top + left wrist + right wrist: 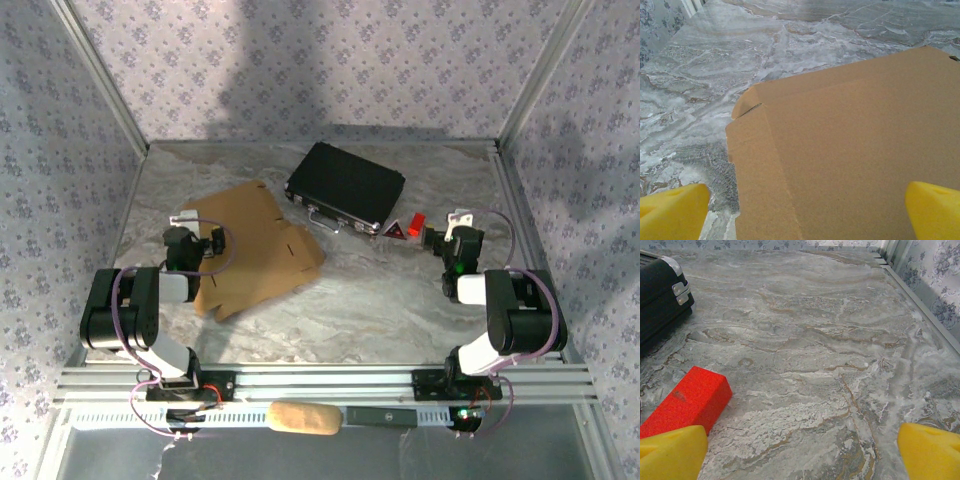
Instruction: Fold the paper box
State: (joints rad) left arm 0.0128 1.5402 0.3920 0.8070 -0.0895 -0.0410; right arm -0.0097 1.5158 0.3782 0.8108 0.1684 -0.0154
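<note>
The paper box (258,245) lies flat and unfolded, left of centre on the table (400,300), probably staged for a first flap fold. The left gripper (800,210) hovers over its left edge, fingers spread wide, gripping nothing. The right gripper (800,452), near a red block (687,400), is also spread and empty.

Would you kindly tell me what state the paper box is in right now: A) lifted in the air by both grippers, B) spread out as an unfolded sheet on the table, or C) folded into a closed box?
B: the paper box lies as an open die-cut sheet on the table, with no walls folded up.
</note>
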